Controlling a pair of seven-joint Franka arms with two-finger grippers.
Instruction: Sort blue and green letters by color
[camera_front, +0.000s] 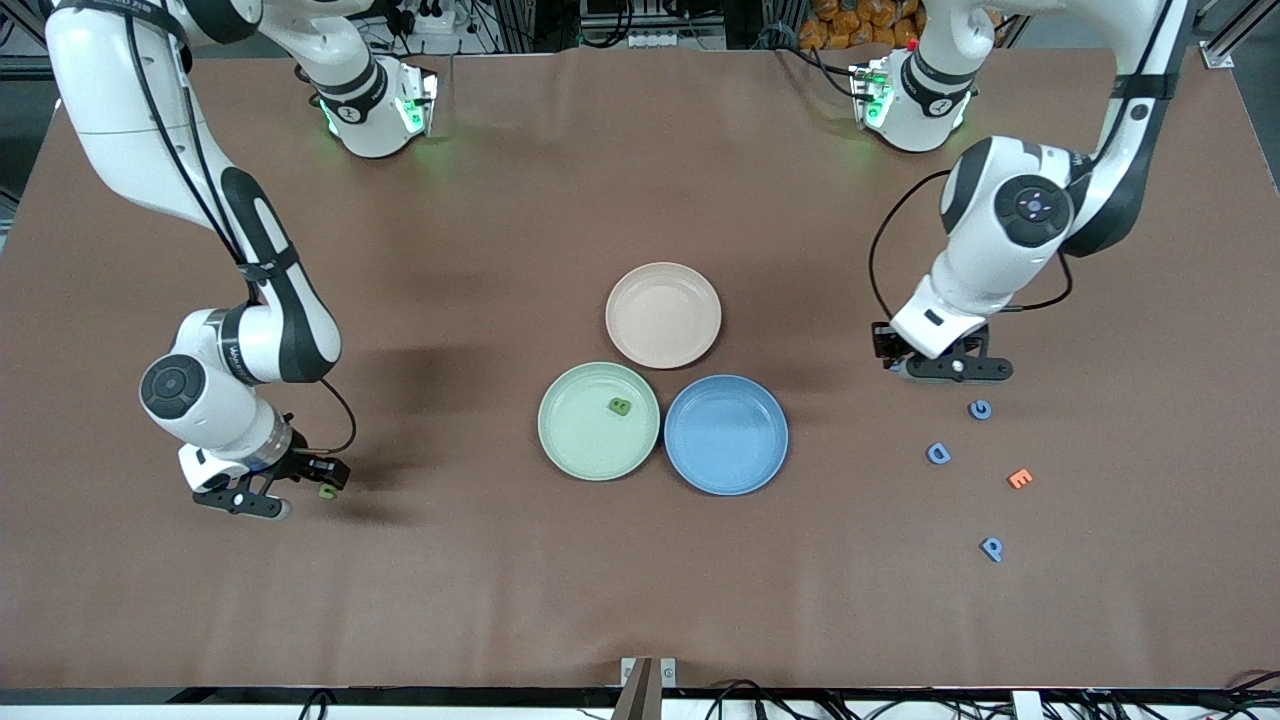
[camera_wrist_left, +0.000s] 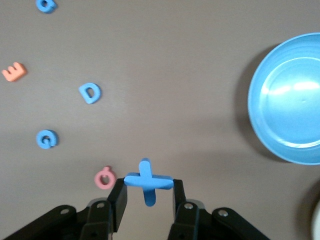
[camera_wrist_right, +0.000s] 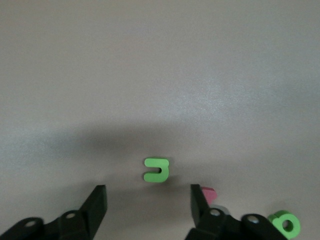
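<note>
Partly hidden, left hand (camera_wrist_left: 148, 187) pinches blue X (camera_wrist_left: 148, 181); right hand (camera_wrist_right: 148, 202) spread over green U (camera_wrist_right: 157, 170).

The only readable signs are the small foam letters themselves. A blue X (camera_wrist_left: 148, 181) sits gripped between the left gripper's (camera_wrist_left: 149, 197) jaws. On the brown desk (camera_front: 500, 200) toward the left arm's end lie a blue G (camera_front: 980, 409), a blue D (camera_front: 938, 454) nearer the front camera, an orange E (camera_front: 1019, 479), and a blue P (camera_front: 991, 548) nearest of all. A pink Q (camera_wrist_left: 105, 178) lies just beside the X. A green B (camera_front: 620, 406) rests in the pale green round plate (camera_front: 570, 440). Toward the right arm's end a green U (camera_wrist_right: 157, 170) lies on the desk. No printed labels or brands can be read.
</note>
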